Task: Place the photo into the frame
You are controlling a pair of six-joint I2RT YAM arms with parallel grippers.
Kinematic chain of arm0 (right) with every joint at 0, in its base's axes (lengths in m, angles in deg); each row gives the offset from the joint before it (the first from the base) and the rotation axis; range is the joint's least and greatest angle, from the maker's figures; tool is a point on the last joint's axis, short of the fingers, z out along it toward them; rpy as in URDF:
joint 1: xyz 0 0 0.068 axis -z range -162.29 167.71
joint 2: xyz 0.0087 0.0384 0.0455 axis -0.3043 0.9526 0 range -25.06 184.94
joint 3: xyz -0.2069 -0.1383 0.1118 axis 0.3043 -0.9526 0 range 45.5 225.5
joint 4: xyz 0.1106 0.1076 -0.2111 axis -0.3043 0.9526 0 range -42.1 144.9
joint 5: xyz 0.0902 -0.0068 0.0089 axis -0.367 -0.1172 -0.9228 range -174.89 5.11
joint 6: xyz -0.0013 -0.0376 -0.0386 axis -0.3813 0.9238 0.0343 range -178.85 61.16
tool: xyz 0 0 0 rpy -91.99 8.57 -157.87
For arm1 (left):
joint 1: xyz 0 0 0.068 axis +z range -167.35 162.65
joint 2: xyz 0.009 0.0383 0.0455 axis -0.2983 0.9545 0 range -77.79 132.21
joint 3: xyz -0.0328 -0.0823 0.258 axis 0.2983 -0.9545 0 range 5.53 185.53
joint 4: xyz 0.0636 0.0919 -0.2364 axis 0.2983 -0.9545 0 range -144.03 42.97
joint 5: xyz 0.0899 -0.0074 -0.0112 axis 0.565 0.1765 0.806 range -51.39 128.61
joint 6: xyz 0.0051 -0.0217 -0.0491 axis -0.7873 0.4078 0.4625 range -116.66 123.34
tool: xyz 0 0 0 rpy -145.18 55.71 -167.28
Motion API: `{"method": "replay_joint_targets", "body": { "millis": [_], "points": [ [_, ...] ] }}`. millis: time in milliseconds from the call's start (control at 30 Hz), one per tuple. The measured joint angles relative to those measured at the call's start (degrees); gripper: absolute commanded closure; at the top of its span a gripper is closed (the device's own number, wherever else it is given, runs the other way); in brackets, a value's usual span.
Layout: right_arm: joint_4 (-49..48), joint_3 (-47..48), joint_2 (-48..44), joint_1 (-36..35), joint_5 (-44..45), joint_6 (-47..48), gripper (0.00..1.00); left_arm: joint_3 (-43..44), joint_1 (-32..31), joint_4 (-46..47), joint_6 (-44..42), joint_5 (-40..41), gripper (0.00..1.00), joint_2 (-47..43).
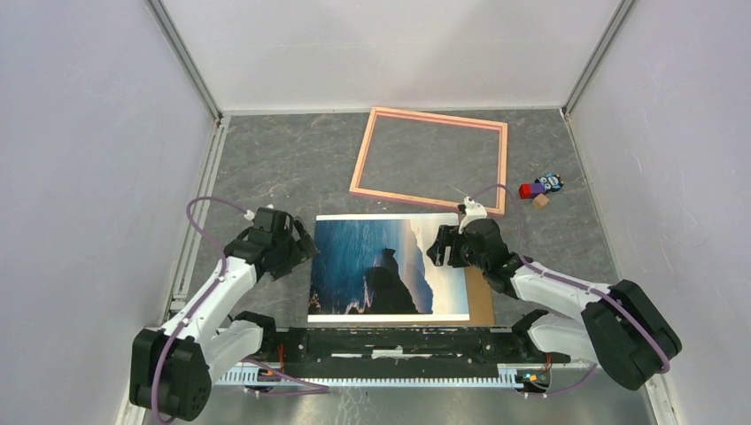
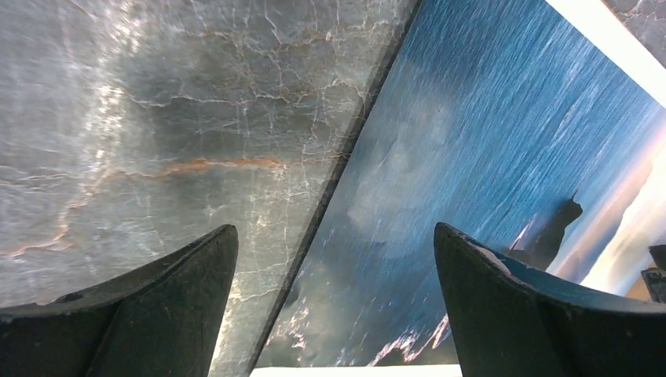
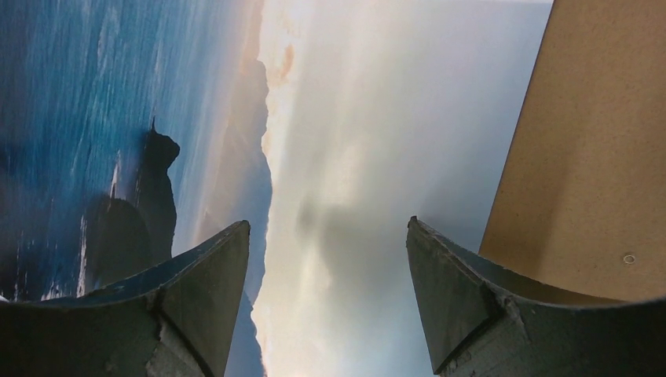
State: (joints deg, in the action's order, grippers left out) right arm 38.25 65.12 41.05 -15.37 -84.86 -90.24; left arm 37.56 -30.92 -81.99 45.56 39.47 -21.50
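My left tool (image 1: 307,249) hangs released and empty, straddling the left edge of the photo (image 1: 372,266), which lies face up on the bench (image 1: 266,168). My right tool (image 1: 436,246), also released and empty, hovers over the photo's right side. I judge the risk is pinching the brown board (image 1: 481,297) under the photo's right edge, or creasing the limp print. Count: two tools, one photo, one board, one frame (image 1: 398,197) beyond the photo's far edge, four small toys (image 1: 541,189) farther right.

Overhead view, two wrist close-ups (photo (image 1: 372,257) shared)
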Motion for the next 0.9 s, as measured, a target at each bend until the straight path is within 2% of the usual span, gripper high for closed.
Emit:
{"method": "replay_joint_targets", "body": {
  "millis": [200,500,900],
  "points": [
    [-7.82,-2.93,2.01,0.7,-0.63,-3.8,0.21,-7.34,0.0,7.56,4.33,-3.43,0.0,-0.15],
    [-13.97,-3.61,5.16,1.11,-1.55,-4.87,0.22,-11.91,0.35,20.09,10.14,-11.5,0.0,-1.29],
    [-18.75,-3.58,8.44,1.33,-3.41,-4.79,0.23,-14.29,0.68,16.35,13.55,-17.77,0.03,-12.76]
  ]
}}
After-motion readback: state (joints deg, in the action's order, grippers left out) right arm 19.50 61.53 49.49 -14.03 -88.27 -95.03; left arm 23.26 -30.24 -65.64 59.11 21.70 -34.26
